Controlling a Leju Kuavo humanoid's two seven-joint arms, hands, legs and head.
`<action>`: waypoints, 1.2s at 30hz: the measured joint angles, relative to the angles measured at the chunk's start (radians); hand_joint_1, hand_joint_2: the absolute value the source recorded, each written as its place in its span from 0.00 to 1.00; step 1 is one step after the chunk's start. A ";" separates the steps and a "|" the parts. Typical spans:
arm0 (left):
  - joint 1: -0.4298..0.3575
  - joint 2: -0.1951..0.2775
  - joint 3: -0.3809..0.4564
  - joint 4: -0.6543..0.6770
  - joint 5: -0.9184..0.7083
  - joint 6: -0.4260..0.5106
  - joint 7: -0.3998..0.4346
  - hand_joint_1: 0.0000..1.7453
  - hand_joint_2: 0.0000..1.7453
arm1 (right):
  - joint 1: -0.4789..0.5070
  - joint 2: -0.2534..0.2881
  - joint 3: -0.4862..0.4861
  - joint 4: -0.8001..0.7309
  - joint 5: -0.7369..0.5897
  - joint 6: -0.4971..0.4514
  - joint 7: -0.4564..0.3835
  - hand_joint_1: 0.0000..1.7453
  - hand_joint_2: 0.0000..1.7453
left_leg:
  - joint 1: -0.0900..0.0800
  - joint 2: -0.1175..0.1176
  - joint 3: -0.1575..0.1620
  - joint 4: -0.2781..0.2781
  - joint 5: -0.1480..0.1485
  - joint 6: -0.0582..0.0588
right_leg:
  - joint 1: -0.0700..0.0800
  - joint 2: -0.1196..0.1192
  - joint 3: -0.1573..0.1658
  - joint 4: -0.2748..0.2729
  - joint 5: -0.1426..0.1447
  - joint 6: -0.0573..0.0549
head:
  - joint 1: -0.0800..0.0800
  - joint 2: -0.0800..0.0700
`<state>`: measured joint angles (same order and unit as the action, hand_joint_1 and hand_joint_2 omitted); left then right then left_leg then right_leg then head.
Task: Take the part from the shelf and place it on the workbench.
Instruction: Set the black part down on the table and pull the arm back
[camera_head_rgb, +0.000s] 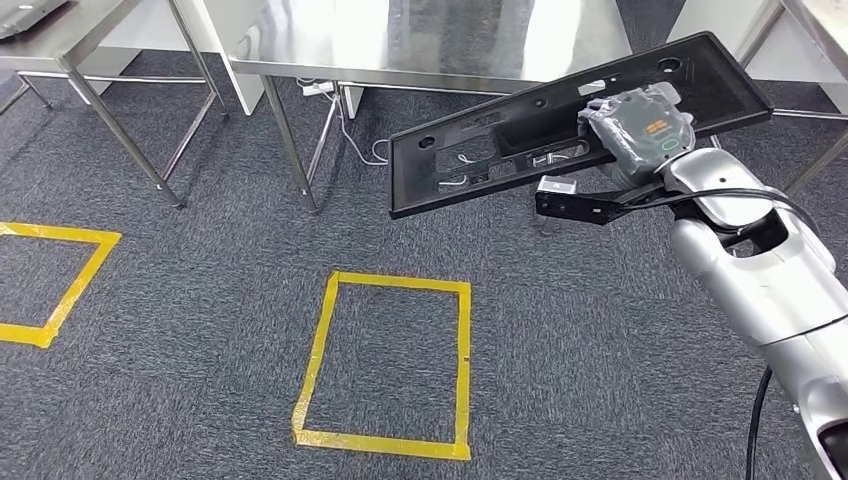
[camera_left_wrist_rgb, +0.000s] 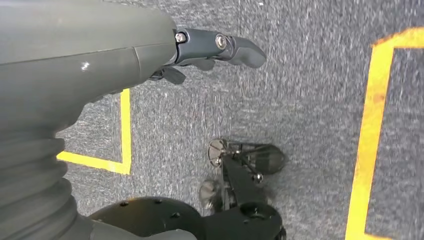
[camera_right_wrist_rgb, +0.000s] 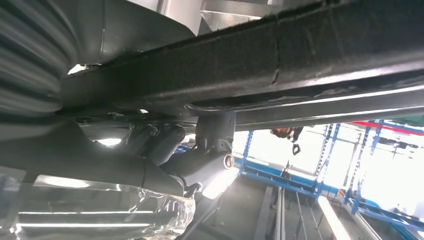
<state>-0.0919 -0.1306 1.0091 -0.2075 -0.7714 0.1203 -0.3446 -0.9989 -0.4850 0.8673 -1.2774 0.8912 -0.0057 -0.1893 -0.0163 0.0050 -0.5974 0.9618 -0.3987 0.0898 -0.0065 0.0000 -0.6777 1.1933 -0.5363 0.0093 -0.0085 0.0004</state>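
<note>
Right hand (camera_head_rgb: 640, 125) covers part of the black panel (camera_head_rgb: 520, 140) at 2 o'clock in head view; fingers under it hidden. Steel workbench (camera_head_rgb: 420, 40) cut off at 12 o'clock edge, as is a second table (camera_head_rgb: 60, 40) at 10. Right wrist view: panel underside (camera_right_wrist_rgb: 280, 55) overruns the frame, finger contact unclear. Left hand (camera_left_wrist_rgb: 215, 47) fingers partly hidden by its cover.
</note>
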 joint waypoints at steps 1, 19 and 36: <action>0.000 -0.001 0.000 0.000 0.000 -0.001 0.000 0.00 1.00 | 0.003 -0.001 0.001 0.000 0.000 0.000 0.000 1.00 1.00 | 0.000 -0.002 0.001 0.000 -0.002 -0.002 | -0.004 0.000 -0.032 0.057 -0.016 0.005 | 0.000 0.000; 0.003 -0.004 0.006 0.001 0.000 -0.004 0.009 0.00 1.00 | 0.010 0.005 0.002 0.005 0.008 0.000 -0.004 1.00 1.00 | 0.028 -0.008 -0.153 0.285 -0.098 -0.073 | -0.029 0.005 0.099 -0.181 0.078 0.004 | -0.006 0.000; 0.003 -0.007 0.009 0.001 -0.001 -0.016 0.006 0.00 1.00 | 0.021 0.002 -0.005 0.005 0.011 0.000 -0.008 1.00 1.00 | 0.003 -0.015 0.048 0.018 -0.058 -0.019 | -0.017 0.002 0.016 -0.098 0.085 0.075 | -0.002 0.000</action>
<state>-0.0887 -0.1372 1.0185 -0.2064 -0.7725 0.1041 -0.3384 -0.9775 -0.4829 0.8624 -1.2724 0.9022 -0.0061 -0.1972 -0.0132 -0.0099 -0.5494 0.9793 -0.4565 0.0711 -0.0240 0.0023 -0.6614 1.0953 -0.4515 0.0841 -0.0101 0.0004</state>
